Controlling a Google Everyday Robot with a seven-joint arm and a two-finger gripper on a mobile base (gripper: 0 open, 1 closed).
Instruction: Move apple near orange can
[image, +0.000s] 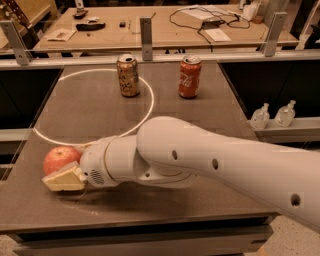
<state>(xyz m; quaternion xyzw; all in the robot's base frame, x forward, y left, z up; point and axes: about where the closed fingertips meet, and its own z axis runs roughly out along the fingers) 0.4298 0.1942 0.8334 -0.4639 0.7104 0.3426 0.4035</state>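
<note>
The red-orange apple (59, 158) lies on the dark table (200, 115) near its front left corner. My gripper (61, 176) is at the apple's near side, low on the table and touching or almost touching it. The white arm (210, 165) reaches in from the right. The orange can (128, 75) stands upright at the far middle of the table, on the white circle line (150, 102), well away from the apple.
A red Coca-Cola can (190, 76) stands upright to the right of the orange can. A rail with metal posts (146, 31) runs behind the table, with a cluttered desk beyond. Two small clear bottles (272, 116) sit on a ledge at the right.
</note>
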